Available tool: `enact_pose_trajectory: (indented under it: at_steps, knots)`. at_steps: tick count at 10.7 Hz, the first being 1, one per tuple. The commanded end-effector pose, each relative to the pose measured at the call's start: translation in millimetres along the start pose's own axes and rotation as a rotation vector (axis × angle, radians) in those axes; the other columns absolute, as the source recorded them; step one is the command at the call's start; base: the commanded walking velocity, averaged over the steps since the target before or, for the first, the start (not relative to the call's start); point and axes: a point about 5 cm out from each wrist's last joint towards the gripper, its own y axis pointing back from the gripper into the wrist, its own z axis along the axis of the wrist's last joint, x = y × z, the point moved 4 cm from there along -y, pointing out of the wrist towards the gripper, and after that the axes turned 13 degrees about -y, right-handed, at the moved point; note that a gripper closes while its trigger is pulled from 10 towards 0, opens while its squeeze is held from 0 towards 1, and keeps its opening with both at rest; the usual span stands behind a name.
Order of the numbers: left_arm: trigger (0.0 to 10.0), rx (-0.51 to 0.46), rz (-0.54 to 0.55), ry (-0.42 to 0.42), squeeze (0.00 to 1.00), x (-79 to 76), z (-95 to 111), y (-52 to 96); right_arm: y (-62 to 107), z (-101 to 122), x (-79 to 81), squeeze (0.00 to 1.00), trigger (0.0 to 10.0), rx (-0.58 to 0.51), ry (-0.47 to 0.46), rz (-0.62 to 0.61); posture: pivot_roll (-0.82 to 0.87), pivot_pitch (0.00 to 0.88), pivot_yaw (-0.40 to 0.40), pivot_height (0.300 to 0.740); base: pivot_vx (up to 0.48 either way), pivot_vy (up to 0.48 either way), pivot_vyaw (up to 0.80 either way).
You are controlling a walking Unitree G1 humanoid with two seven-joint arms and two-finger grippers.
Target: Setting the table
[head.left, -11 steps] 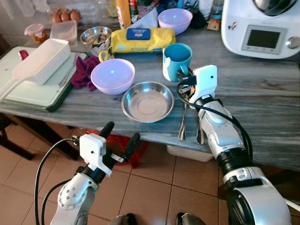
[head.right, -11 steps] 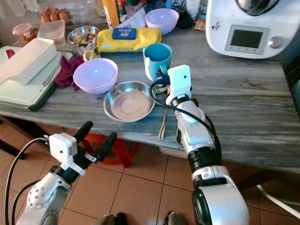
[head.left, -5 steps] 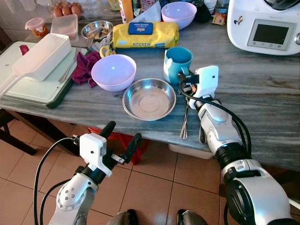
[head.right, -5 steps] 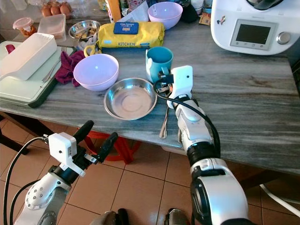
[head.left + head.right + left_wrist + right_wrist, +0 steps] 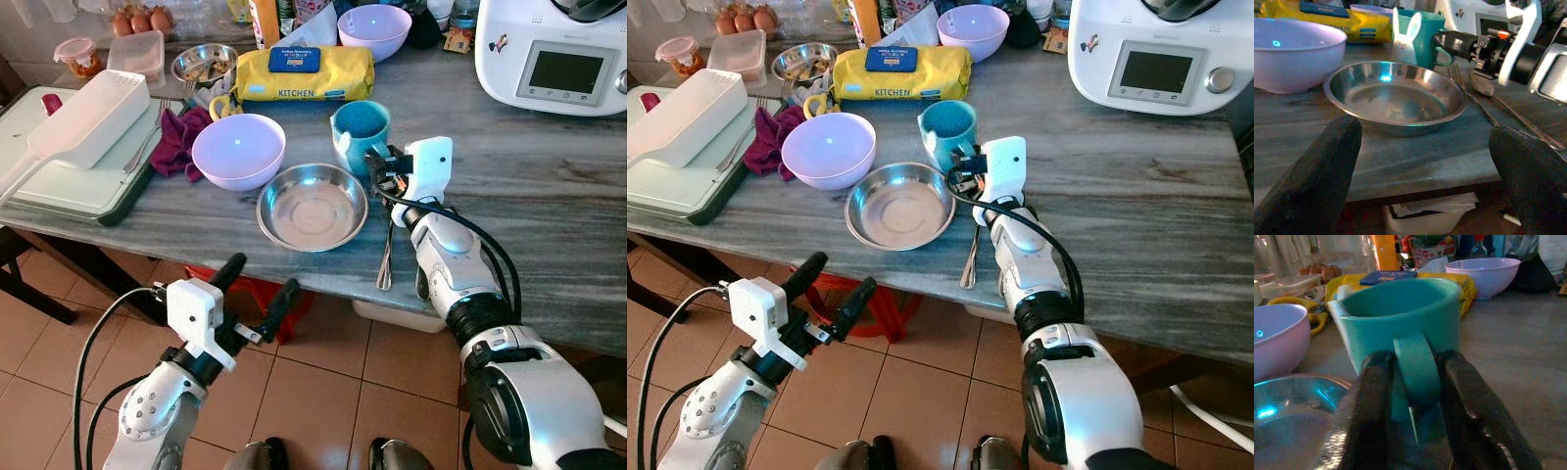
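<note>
A teal mug (image 5: 359, 129) stands tilted on the grey table (image 5: 549, 196), right behind a steel dish (image 5: 312, 207). My right gripper (image 5: 376, 164) is shut on the mug's handle (image 5: 1418, 372), one black finger (image 5: 1374, 401) on each side of it. A spoon and a fork (image 5: 384, 257) lie on the table under my right forearm. A lavender bowl (image 5: 237, 151) sits to the left of the dish. My left gripper (image 5: 259, 278) hangs open and empty in front of the table's front edge, facing the dish (image 5: 1393, 95).
A white kitchen machine (image 5: 554, 49) stands at the back right. Behind the mug lie a yellow wipes pack (image 5: 304, 73) and a second lavender bowl (image 5: 373, 25). On the left are a maroon cloth (image 5: 176, 143) and a white box (image 5: 90, 119) on a green board.
The mug has shifted a little to the left and tilted that way, with my right gripper on its handle. The left arm has not moved.
</note>
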Motion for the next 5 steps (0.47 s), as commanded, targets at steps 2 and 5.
enact_pose_trajectory:
  at_steps: [2,5]
  knots:
    - [10.0,-0.018,-0.022,0.002,0.0,-3.4,7.2,-0.3,-3.3,3.2,2.7,1.0,10.0,-0.01,-0.002,0.008,0.03,0.218,0.078,0.74,0.0,0.0,0.0]
    - [10.0,-0.024,-0.015,0.0,0.0,-2.7,9.8,-3.8,-5.7,9.9,2.3,1.0,10.0,-0.033,0.001,0.008,0.03,0.207,0.074,0.74,0.0,0.0,0.0]
